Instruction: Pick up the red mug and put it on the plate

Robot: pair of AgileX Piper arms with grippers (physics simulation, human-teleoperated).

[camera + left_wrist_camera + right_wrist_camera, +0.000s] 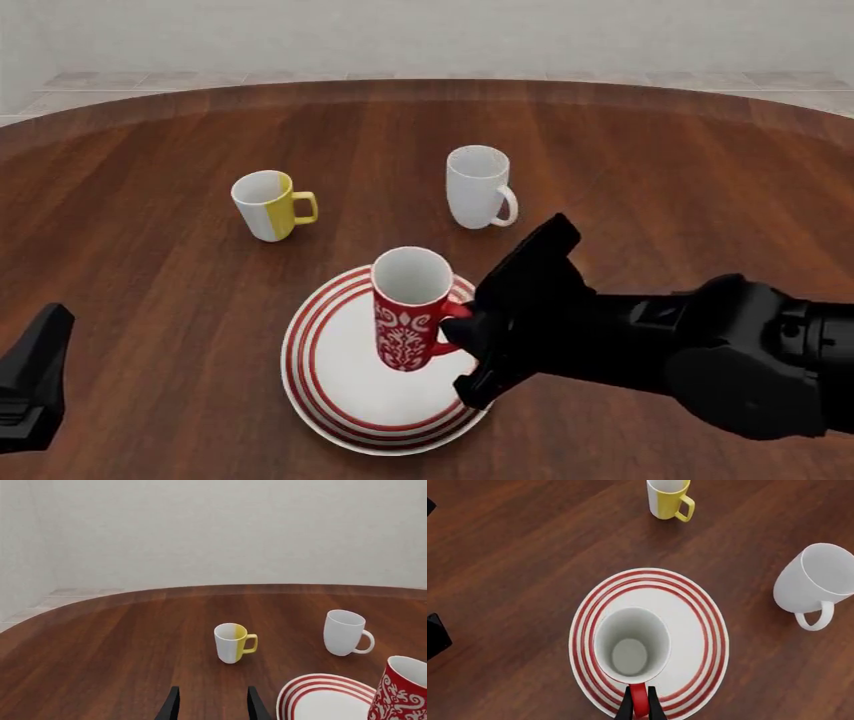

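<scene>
While the left gripper (212, 705) idles with jaws apart, the right gripper (639, 706) pinches the red mug's (408, 312) handle over the plate (350, 400).

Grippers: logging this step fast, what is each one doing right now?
Left gripper: open, holding nothing.
Right gripper: shut on the red mug by its handle, over the plate.
</scene>
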